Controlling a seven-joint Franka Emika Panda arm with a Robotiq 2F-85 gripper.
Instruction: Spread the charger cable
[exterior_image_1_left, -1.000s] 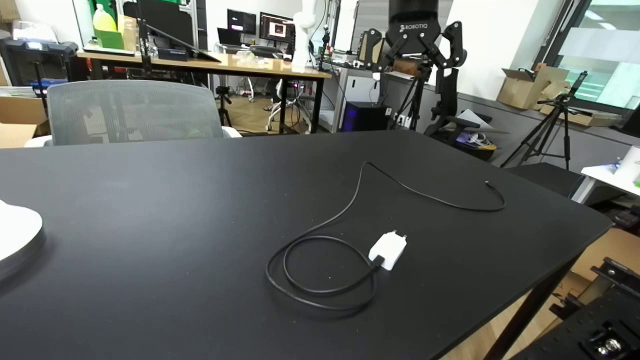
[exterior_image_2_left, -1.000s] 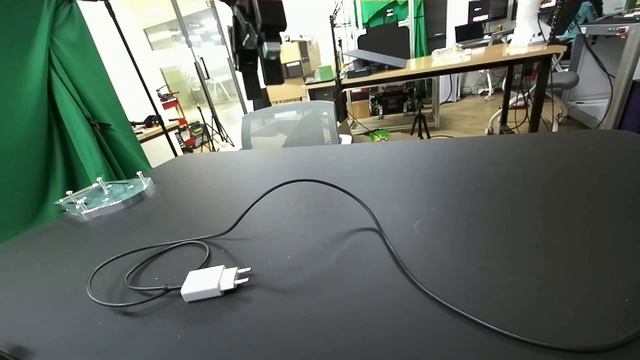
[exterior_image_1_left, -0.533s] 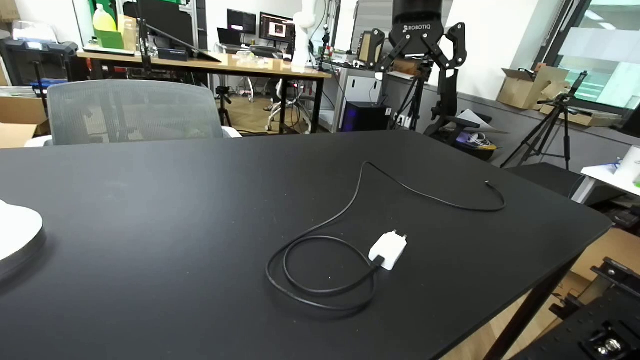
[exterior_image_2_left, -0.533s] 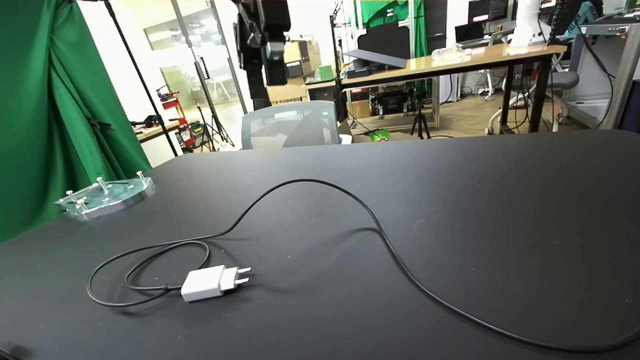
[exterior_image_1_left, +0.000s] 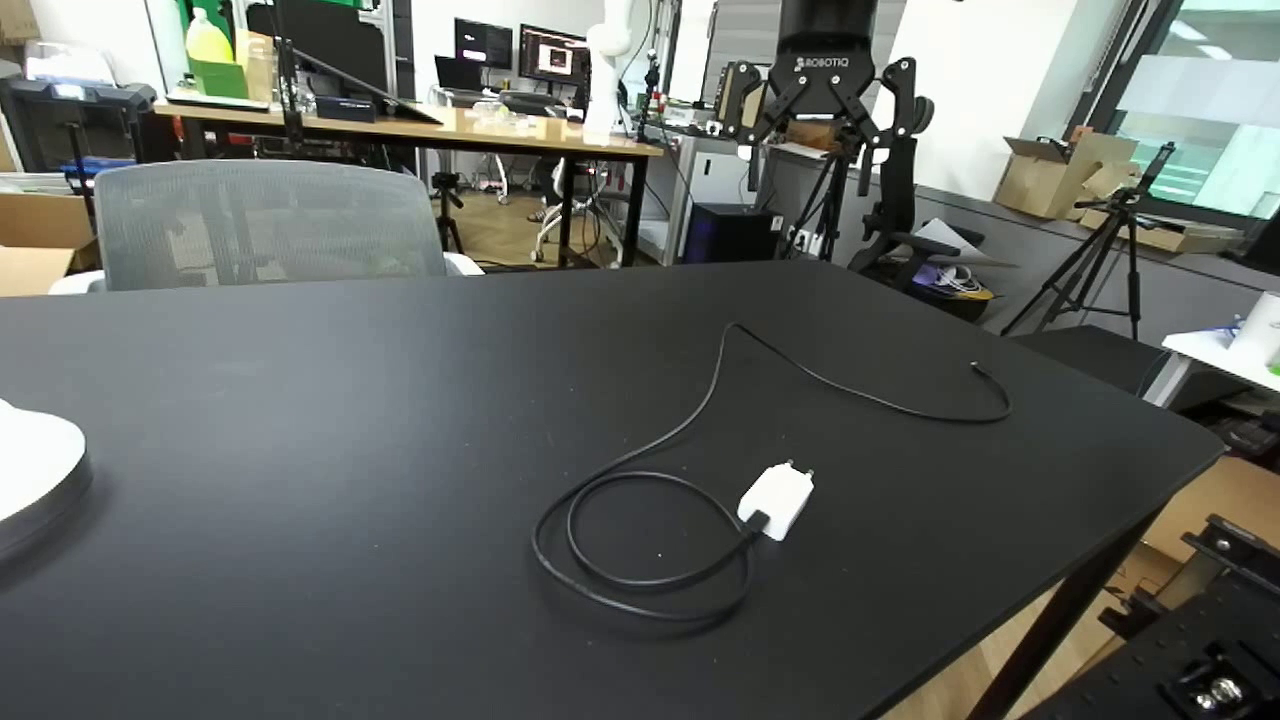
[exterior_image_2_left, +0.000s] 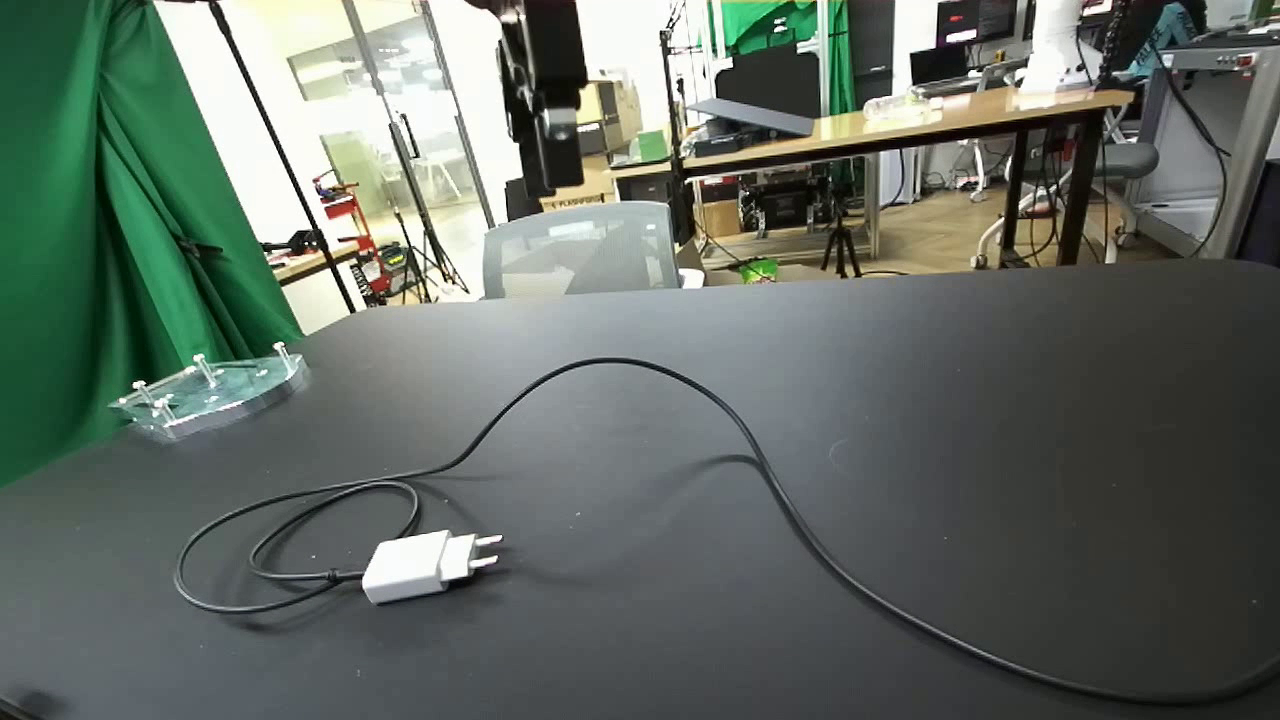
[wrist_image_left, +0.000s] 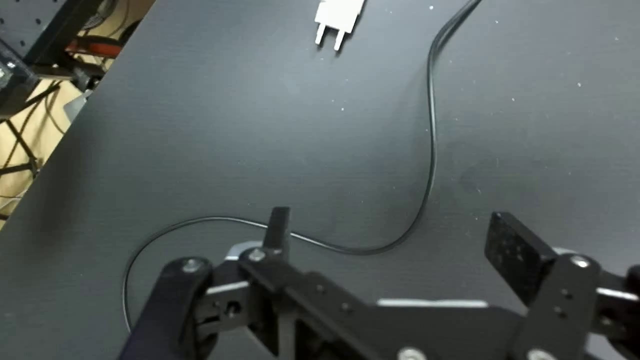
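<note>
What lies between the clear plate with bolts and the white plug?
In an exterior view, loops of the charger cable lie on the black table between them.

The room is bright around me, the white wall (exterior_image_1_left: 972, 100) behind the gripper (exterior_image_1_left: 808, 174) nearly washed out, while the wrist view runs dimmer, a hazy sheen on the black tabletop (wrist_image_left: 290, 92) beyond the fingers (wrist_image_left: 517, 255), soft shadow edging the cable (wrist_image_left: 433, 125) below, and the gripper's nearest parts slightly blurred.
</note>
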